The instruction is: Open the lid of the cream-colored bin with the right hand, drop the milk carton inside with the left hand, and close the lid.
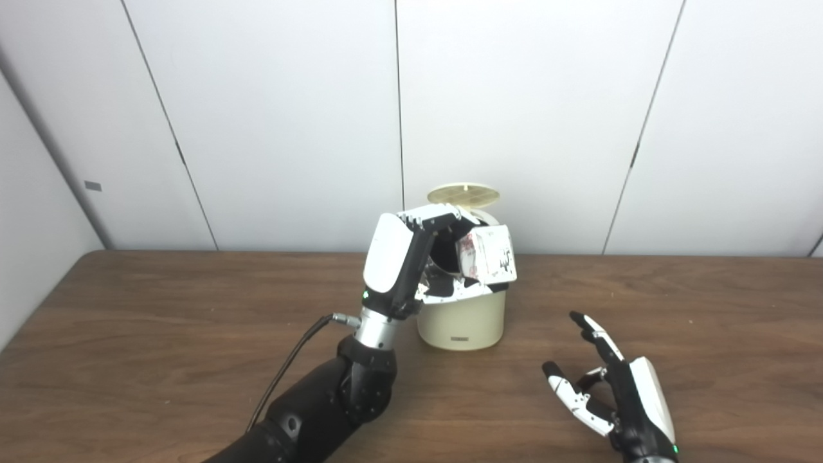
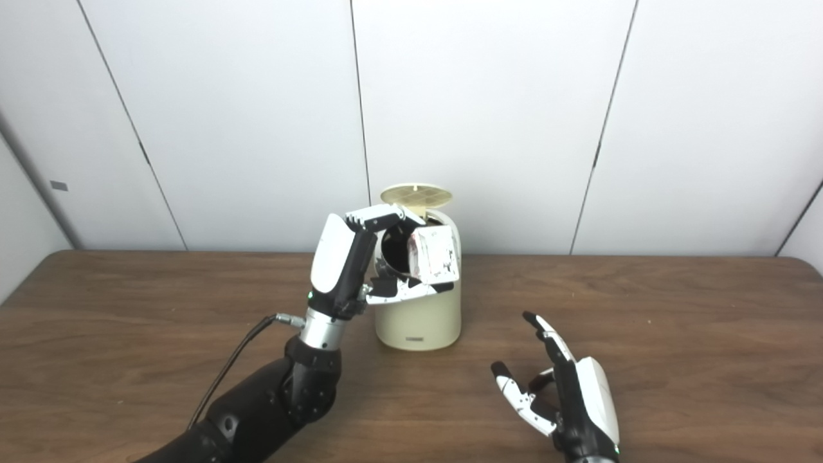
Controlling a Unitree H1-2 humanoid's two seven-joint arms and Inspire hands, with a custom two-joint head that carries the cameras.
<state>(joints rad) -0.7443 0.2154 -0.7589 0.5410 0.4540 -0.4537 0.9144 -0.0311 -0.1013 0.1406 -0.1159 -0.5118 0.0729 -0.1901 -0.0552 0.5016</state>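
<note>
The cream-colored bin (image 1: 461, 321) stands at the middle back of the wooden table, its round lid (image 1: 464, 193) tipped up open behind the dark mouth. My left hand (image 1: 411, 257) is raised at the bin's left and shut on the white milk carton (image 1: 487, 256), holding it tilted over the bin's opening. The carton also shows in the right eye view (image 2: 437, 256). My right hand (image 1: 614, 392) rests low over the table to the front right of the bin, fingers apart and empty, well away from it.
The brown wooden table (image 1: 161, 334) runs across the view. White wall panels (image 1: 289, 116) stand right behind the bin. A black cable (image 1: 289, 363) hangs off my left wrist.
</note>
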